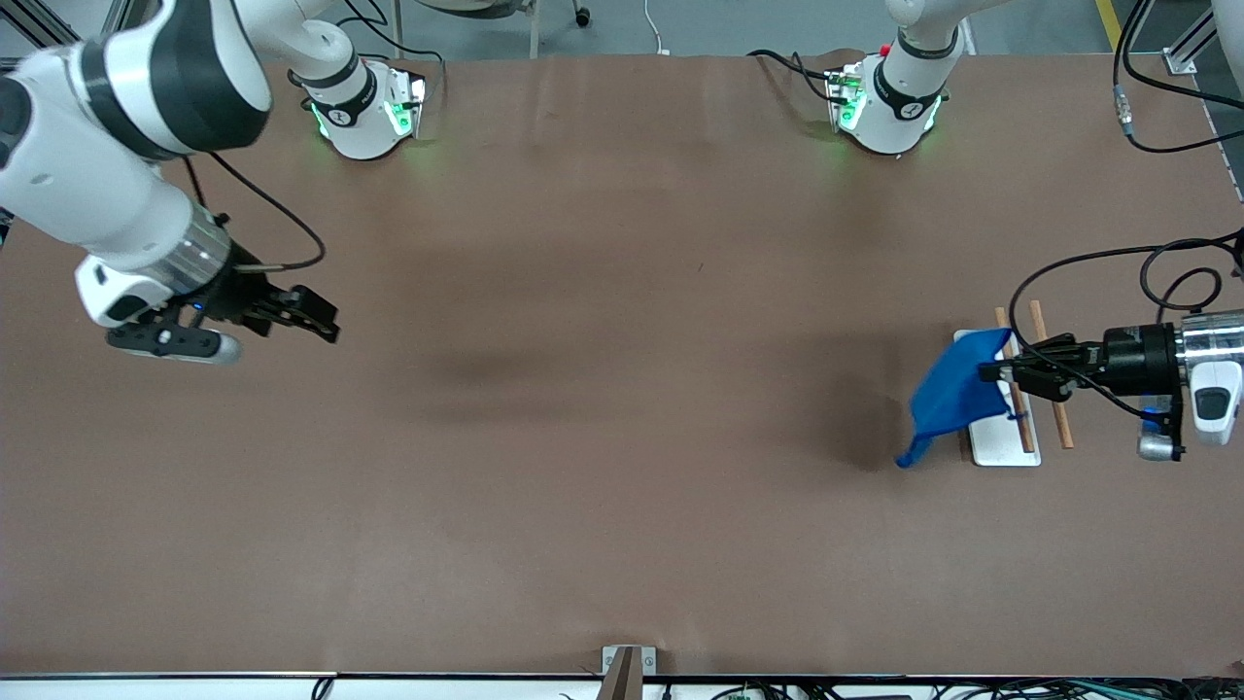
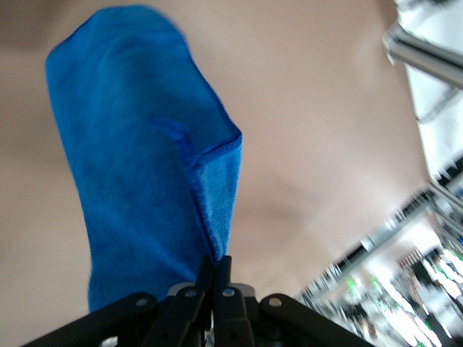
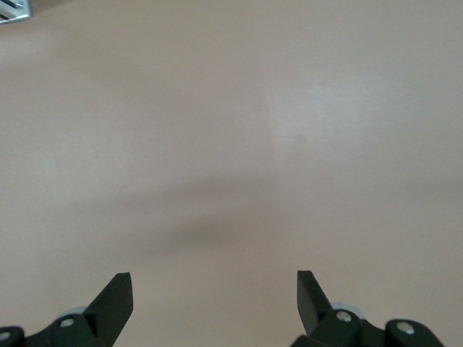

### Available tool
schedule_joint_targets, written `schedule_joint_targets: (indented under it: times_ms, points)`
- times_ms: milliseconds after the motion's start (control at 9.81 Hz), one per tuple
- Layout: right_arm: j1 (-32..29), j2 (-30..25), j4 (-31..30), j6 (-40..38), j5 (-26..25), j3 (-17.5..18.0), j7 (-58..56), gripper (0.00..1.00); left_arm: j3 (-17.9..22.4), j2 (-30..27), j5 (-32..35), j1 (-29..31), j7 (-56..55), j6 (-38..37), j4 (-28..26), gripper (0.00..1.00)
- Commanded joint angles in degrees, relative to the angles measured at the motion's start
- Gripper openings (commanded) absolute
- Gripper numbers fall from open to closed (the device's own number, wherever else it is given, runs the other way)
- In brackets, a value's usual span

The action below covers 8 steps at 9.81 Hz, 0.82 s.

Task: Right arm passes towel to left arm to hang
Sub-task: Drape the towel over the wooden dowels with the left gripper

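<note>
The blue towel [image 1: 950, 397] hangs from my left gripper [image 1: 993, 371], which is shut on its upper edge over the white base of a small rack [image 1: 1001, 439] at the left arm's end of the table. The towel's lower corner drops toward the table beside the rack's base. In the left wrist view the towel [image 2: 137, 181] fills the middle, pinched between the closed fingers [image 2: 215, 278]. My right gripper [image 1: 316, 319] is open and empty, up over bare table at the right arm's end; the right wrist view shows its spread fingertips [image 3: 119, 293] over plain table.
The rack has two thin wooden rods [image 1: 1052, 374] lying side by side above its white base. A black cable [image 1: 1088, 267] loops over the table near the left wrist. A small metal bracket [image 1: 627, 661] sits at the table's near edge.
</note>
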Motion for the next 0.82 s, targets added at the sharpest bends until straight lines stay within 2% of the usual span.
schedule_joint_targets:
  times_ms: [0,204,510,713]
  points:
    - [-2.0,-0.9,6.4,-9.2,-2.2,-2.2,-1.0,1.0,0.0,-0.2,6.4,1.4,-2.2,1.9,-2.0,0.0]
    - [-3.8,-1.1,9.9,-16.3,-2.4,-5.6,-9.9,1.0,-0.2,-1.1,10.2,2.9,-5.4,1.3,-1.8,0.0]
    - [-3.9,-1.1,14.9,-24.8,-2.5,-9.3,-11.6,1.0,-1.5,-3.2,16.9,2.5,-12.8,-0.7,-0.4,0.0]
    - [-3.8,-1.0,17.8,-26.2,-2.4,-9.8,-11.4,1.0,-2.1,-3.3,20.6,2.0,-13.3,-2.5,2.6,0.0]
